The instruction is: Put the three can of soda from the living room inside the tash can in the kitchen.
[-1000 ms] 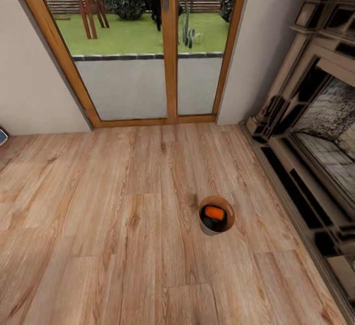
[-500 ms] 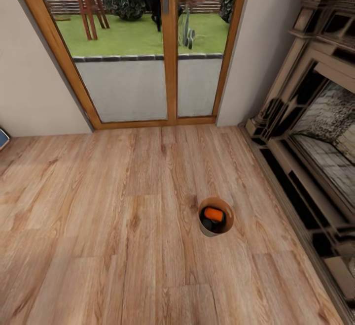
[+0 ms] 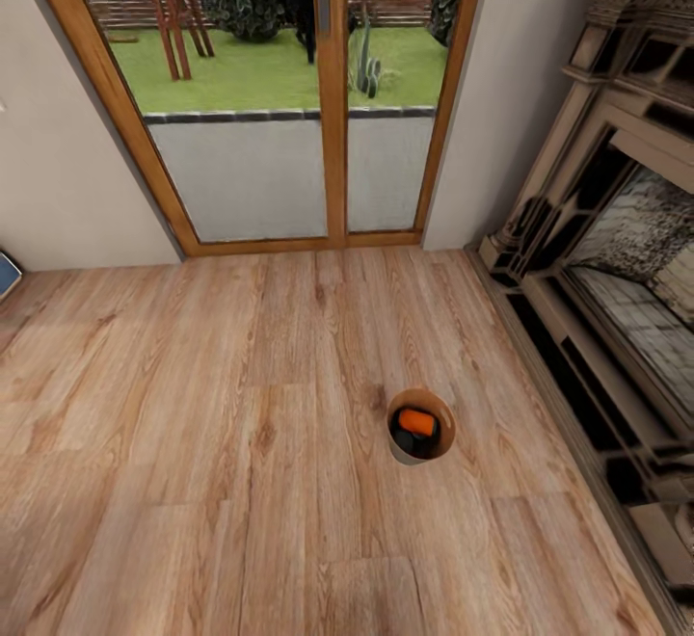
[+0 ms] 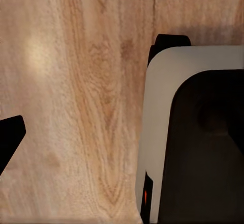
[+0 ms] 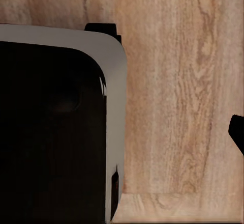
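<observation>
A: Where was the tash can (image 3: 421, 438)?

B: It stood upright on the wood-plank floor (image 3: 212, 405) of the living room, out in the open, nearer the fireplace (image 3: 617, 260) than the far wall, and well short of the glass doors (image 3: 289, 96).

A: And the soda?

B: One can of soda (image 3: 417, 420) lay inside the bin, orange side up, with something dark beside it that I could not identify.

A: The pincers?

B: In the left wrist view a dark fingertip (image 4: 9, 137) and part of the robot's grey-and-black body (image 4: 193, 132) hung over the planks. In the right wrist view likewise, one fingertip (image 5: 238, 132). Whether either pincer was released or clenched, I could not tell.
</observation>
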{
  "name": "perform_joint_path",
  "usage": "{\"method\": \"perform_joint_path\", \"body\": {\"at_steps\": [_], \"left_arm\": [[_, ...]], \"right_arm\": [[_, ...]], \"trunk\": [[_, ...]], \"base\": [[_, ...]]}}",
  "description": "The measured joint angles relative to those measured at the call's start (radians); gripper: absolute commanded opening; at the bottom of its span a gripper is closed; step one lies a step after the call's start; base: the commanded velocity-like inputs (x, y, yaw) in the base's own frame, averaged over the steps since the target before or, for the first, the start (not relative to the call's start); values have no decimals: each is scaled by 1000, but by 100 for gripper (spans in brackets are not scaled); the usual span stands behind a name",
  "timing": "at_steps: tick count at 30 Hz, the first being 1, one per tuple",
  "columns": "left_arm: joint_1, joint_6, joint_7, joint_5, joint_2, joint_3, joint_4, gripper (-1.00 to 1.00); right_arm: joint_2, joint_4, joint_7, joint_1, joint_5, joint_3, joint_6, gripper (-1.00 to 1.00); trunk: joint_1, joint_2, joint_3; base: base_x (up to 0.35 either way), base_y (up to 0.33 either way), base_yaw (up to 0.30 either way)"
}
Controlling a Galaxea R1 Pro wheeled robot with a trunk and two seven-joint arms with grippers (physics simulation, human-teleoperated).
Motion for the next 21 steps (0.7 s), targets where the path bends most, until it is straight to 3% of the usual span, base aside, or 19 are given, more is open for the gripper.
{"method": "perform_joint_path", "body": {"at_steps": [21], "left_arm": [[37, -6, 1, 0, 1, 0, 0, 100]], "right_arm": [[5, 2, 0, 16, -1, 0, -2, 100]], "trunk": [[-81, 147, 66]], "base": [[0, 0, 0]]}}
